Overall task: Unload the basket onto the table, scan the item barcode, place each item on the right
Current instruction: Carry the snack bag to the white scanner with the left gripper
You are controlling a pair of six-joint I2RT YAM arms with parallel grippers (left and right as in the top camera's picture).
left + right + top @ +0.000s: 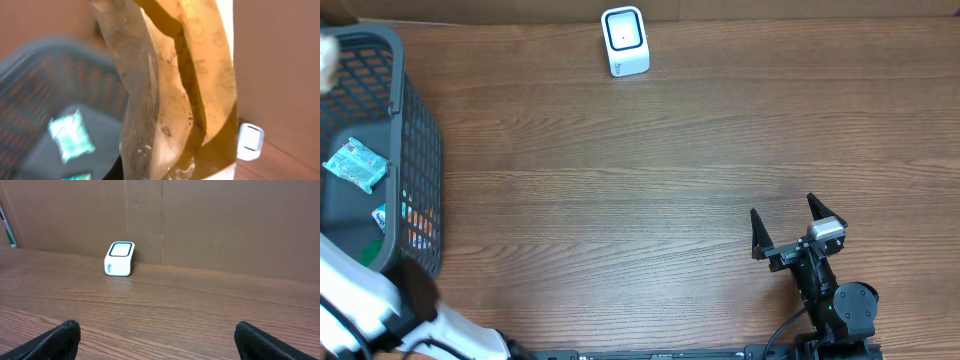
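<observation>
Golden crinkly packet hangs pinched in our left fingers above the basket at nine o'clock, right fingers wide at five; slack film may hide its barcode from the twelve-o'clock scanner.

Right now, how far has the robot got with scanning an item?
Done: a yellowish packet is picked up. In hand: it is held up near the basket. Left: carrying it to the white scanner and showing its barcode. The right gripper sits open, empty.
</observation>
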